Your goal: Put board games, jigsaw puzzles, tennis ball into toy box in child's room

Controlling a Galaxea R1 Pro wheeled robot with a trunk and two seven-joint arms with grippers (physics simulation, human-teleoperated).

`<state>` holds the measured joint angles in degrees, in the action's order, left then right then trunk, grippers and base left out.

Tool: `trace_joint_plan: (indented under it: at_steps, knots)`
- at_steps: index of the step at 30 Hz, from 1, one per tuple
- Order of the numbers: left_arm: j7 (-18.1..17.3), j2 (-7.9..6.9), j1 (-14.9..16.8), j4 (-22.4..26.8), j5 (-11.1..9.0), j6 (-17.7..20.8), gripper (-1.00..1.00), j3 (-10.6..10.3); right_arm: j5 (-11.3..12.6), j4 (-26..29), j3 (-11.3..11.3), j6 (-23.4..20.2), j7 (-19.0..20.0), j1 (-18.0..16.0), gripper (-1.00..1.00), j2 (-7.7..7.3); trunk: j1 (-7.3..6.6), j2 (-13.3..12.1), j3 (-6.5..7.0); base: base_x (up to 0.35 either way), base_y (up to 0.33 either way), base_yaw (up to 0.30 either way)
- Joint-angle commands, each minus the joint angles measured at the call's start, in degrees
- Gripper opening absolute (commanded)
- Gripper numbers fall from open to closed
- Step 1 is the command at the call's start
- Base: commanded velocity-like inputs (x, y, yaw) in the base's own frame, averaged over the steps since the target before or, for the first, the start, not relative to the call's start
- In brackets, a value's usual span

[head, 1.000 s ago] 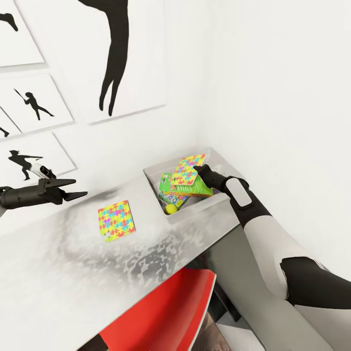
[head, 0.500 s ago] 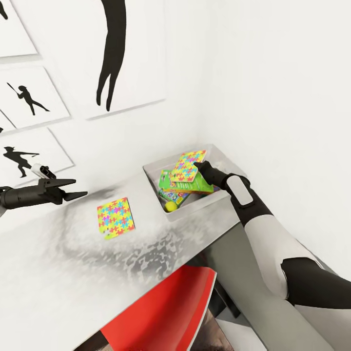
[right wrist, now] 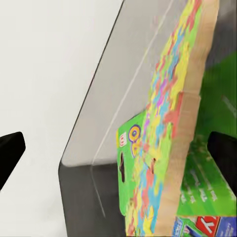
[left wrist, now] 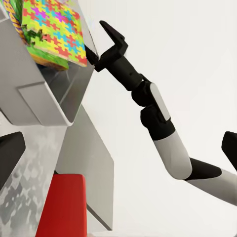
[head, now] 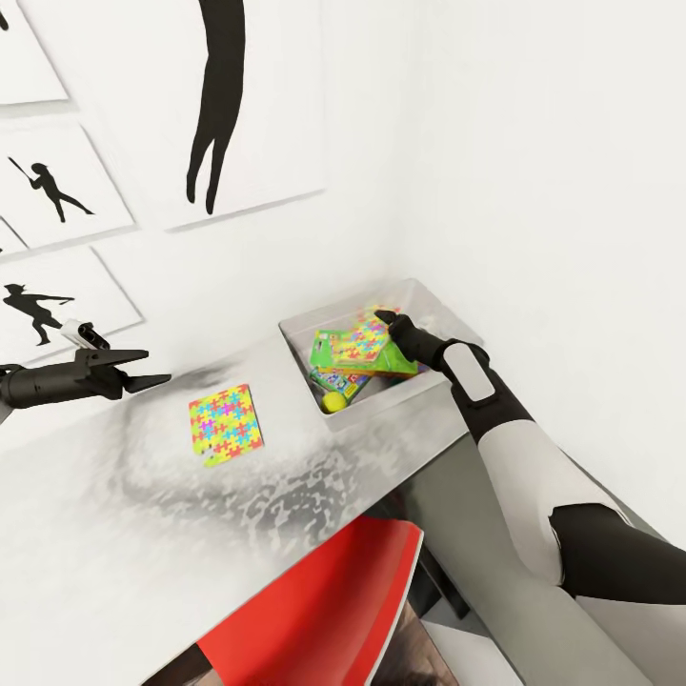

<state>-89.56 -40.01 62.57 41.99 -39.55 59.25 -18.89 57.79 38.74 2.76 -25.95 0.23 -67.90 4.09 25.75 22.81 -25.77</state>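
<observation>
The toy box (left wrist: 47,101) sits on the table (left wrist: 29,195), its pale grey sloping wall facing the camera. Inside it a jigsaw puzzle (left wrist: 52,27) lies on top of a green-edged board game (left wrist: 44,53). Just beside the toy box's far rim, the right gripper (left wrist: 101,42) hangs with its jaws spread apart, next to the puzzle's edge. A red chair (left wrist: 64,205) stands below the table edge.

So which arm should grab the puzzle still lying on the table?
Left. The left gripper hovers open above the table, near that puzzle. The right gripper is open over the toy box, beside the other puzzle.
</observation>
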Motion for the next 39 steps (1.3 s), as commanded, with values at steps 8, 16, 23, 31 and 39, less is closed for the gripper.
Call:
trace_joint_plan:
  at_steps: [8,16,23,31,39]
  knots:
    - [-0.4,-0.07,0.1,0.1,0.0,0.6,1.0,-0.3,0.1,0.0,-0.2,-0.1,0.0,0.0,1.0,-0.04,0.03,0.1,-0.1,0.0,0.0,0.0]
    - [-0.4,-0.07,0.1,0.1,0.0,0.6,1.0,-0.3,0.1,0.5,-0.2,-0.1,0.0,0.0,1.0,-0.06,0.03,0.1,-0.1,0.0,0.0,0.0]
    - [-0.4,-0.07,0.1,0.1,0.0,0.6,1.0,-0.3,0.1,2.2,-0.1,-0.1,0.0,0.2,1.0,-0.05,0.03,0.1,-0.1,-0.009,0.0,0.0]
    - [-0.4,-0.07,0.1,0.1,0.0,0.6,1.0,-0.3,0.1,3.1,0.2,-0.1,0.0,0.3,1.0,-0.06,0.03,0.1,0.29,-0.143,0.001,0.0]
    - [-0.4,-0.07,0.1,0.1,-0.1,0.6,1.0,-0.3,0.2,5.6,0.2,-0.9,-0.1,0.5,1.0,-0.13,0.03,0.1,1.02,-0.285,0.049,0.0]
